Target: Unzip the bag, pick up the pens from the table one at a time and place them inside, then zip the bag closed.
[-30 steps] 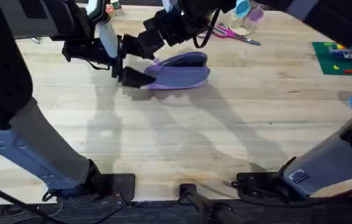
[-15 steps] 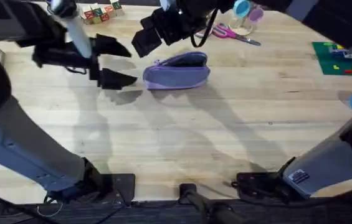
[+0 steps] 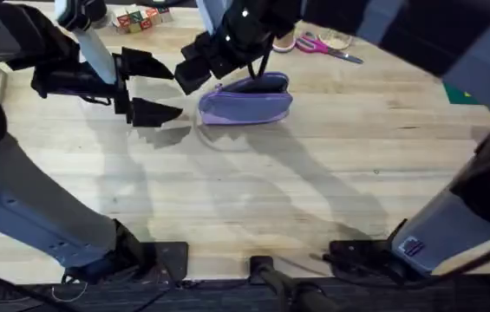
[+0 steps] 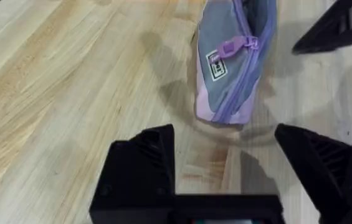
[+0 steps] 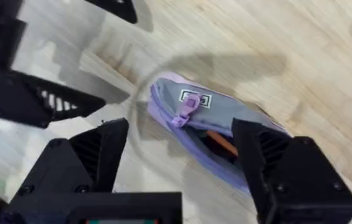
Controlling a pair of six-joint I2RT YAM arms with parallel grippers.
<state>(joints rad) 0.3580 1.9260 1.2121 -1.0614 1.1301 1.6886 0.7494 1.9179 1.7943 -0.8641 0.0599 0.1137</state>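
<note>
The lavender bag lies on the pale wooden table toward the back, its zipper partly open. In the right wrist view the purple zipper pull sits near the bag's left end, and an orange pen shows inside the opening. My right gripper hovers open over the bag's left end, with nothing between its fingers. Left of the bag and apart from it, my left gripper is open and empty. The left wrist view faces the bag end-on, ahead of the left gripper.
Pink-handled scissors lie behind the bag to the right. Small coloured blocks sit at the back left. A green board lies at the far right. Bare wood stretches in front of the bag.
My left gripper has let go of the bag's left end and drawn away to the left, open. The right gripper has come down closer to that same end.
</note>
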